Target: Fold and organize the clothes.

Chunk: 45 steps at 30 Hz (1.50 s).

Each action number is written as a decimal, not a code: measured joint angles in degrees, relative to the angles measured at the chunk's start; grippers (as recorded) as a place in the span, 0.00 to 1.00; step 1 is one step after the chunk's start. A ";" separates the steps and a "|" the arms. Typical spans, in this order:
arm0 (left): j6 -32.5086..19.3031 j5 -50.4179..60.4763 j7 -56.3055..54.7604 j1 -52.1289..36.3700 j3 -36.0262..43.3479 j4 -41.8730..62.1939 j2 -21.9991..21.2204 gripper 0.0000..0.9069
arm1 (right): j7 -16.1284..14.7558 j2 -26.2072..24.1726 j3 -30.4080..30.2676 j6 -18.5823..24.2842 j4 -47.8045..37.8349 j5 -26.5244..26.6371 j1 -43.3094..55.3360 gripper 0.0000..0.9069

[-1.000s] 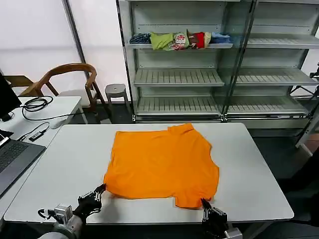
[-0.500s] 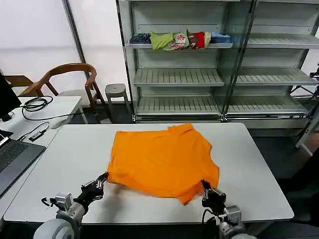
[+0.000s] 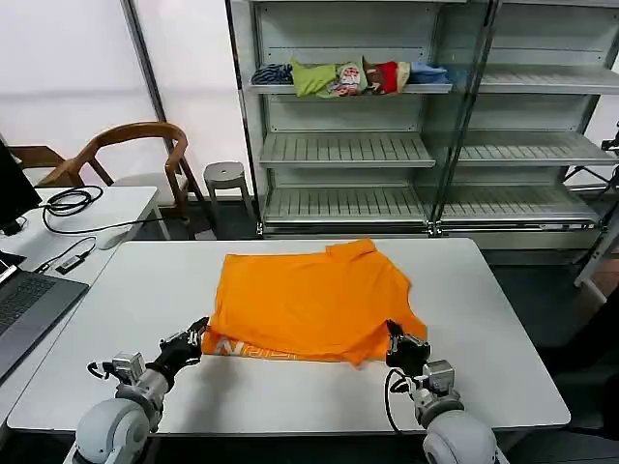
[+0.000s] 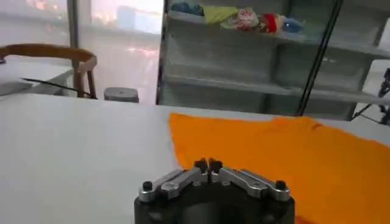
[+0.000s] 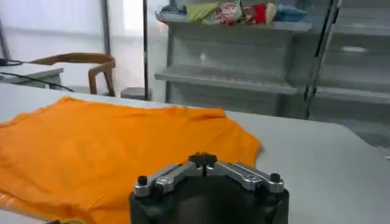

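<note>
the orange t-shirt [image 3: 311, 302] lies at the centre of the head view on the white table [image 3: 503, 329], its near hem lifted and folded back so pale lettering shows along the lower edge. the left gripper [image 3: 196, 337], lower left of the frame, is pinched closed on the shirt's near left corner. the right gripper [image 3: 396, 337], lower right, is pinched closed on the near right corner. in the left wrist view the fingertips [image 4: 208, 165] meet at the orange cloth [image 4: 286, 158]; in the right wrist view the fingertips [image 5: 203, 159] meet too, over the shirt [image 5: 116, 152]. bunched garments [image 3: 348, 77] sit on the top shelf, upper centre.
</note>
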 measured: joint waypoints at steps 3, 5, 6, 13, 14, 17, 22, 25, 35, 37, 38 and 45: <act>-0.16 -0.06 0.23 -1.09 0.41 1.30 -0.11 0.01 | -0.04 0.24 -0.31 -0.05 -1.25 -0.21 1.56 0.00; -0.16 -0.09 0.29 -1.72 0.65 2.07 -0.24 0.01 | -0.12 0.38 -0.61 -0.05 -2.14 -0.42 2.63 0.00; -0.18 -0.09 0.32 -2.11 0.74 2.49 -0.26 0.01 | -0.14 0.44 -0.73 -0.04 -2.56 -0.56 3.13 0.00; -0.53 -0.11 0.75 -4.15 1.02 5.16 -0.18 0.01 | -0.36 0.79 -1.52 0.17 -5.43 -1.17 6.26 0.00; -0.58 -0.12 0.81 -4.41 1.06 5.55 -0.12 0.01 | -0.39 0.82 -1.64 0.19 -5.78 -1.24 6.58 0.00; -0.80 -0.09 1.16 -4.78 1.30 6.61 -0.01 0.01 | -0.49 0.99 -2.01 0.34 -6.76 -1.60 7.54 0.00; -0.91 -0.06 1.38 -5.23 1.46 7.46 -0.01 1.00 | -0.83 1.29 -2.85 0.65 -8.66 -2.46 9.13 1.00; -1.22 0.10 1.43 -5.41 1.46 7.52 0.09 1.00 | -1.00 1.50 -3.38 0.76 -9.76 -3.01 9.87 1.00; -3.00 0.65 2.19 -4.84 0.55 7.19 1.04 1.00 | -1.35 1.35 -3.61 1.68 -11.30 -3.90 10.79 1.00; -3.28 0.67 2.31 -4.55 0.32 6.86 1.23 1.00 | -1.35 1.10 -3.22 1.75 -11.28 -3.93 10.63 1.00; -3.35 0.67 2.31 -4.38 0.19 6.66 1.33 1.00 | -1.36 0.95 -2.98 1.75 -11.20 -3.91 10.47 1.00; -3.21 0.73 1.98 -2.58 -0.80 4.06 2.38 1.00 | -1.71 -0.60 -0.55 1.74 -7.83 -3.58 6.80 1.00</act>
